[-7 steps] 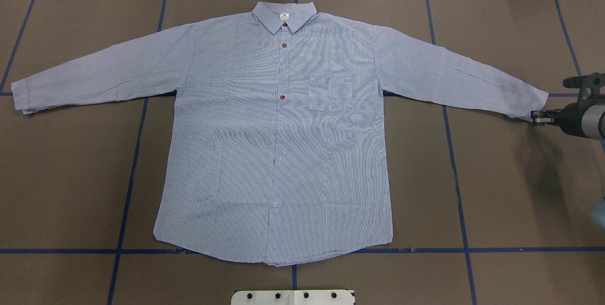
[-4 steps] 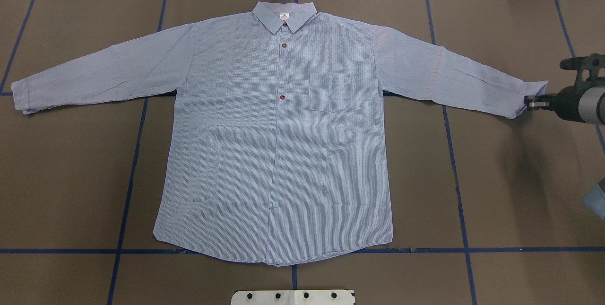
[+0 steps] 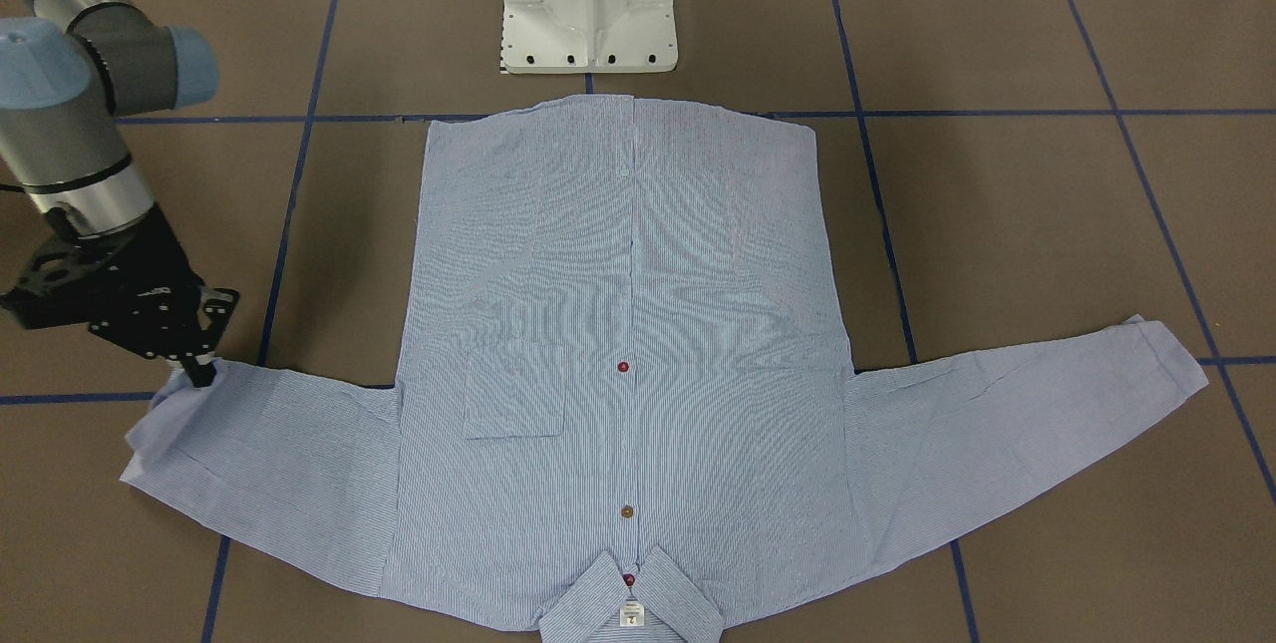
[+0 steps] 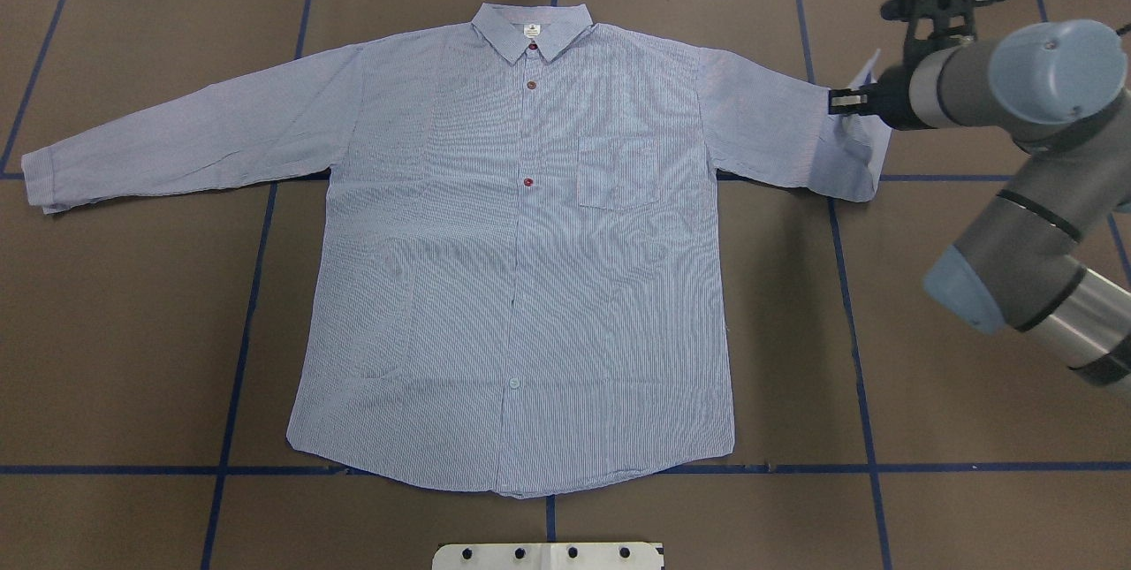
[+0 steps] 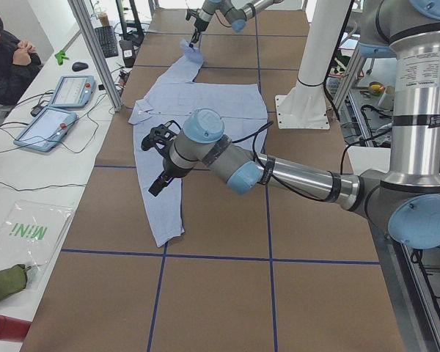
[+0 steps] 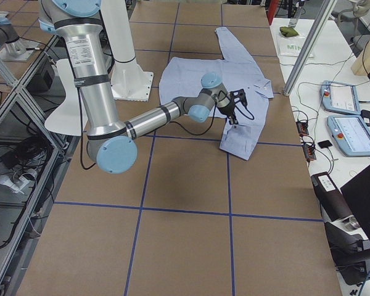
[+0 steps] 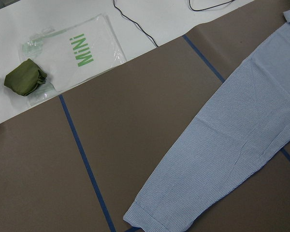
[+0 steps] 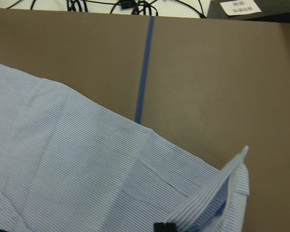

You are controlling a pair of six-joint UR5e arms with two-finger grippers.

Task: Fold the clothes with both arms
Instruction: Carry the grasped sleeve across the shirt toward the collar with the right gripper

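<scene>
The light blue striped shirt [image 4: 530, 269] lies flat, front up, collar at the far side; it also shows in the front-facing view [image 3: 618, 324]. My right gripper [image 4: 835, 100] is shut on the shirt's left cuff [image 8: 227, 188] and holds it lifted, so the outer sleeve is doubled back over the forearm part. It also shows in the front-facing view [image 3: 199, 371]. The other sleeve [image 4: 177, 137] lies straight out. My left gripper [image 5: 156, 185] shows only in the exterior left view, over that sleeve; it is open.
The white pedestal base [image 3: 588, 5] stands at the near table edge behind the hem. Blue tape lines cross the brown table [image 4: 972, 331]. A side bench holds tablets [image 5: 66, 92], a green pouch [image 7: 24, 79] and cables; a person [image 5: 7, 59] sits there.
My right gripper has carried the cuff inward toward the shirt body and toward the far edge. The left sleeve is now folded back, and more of the right arm has come into view.
</scene>
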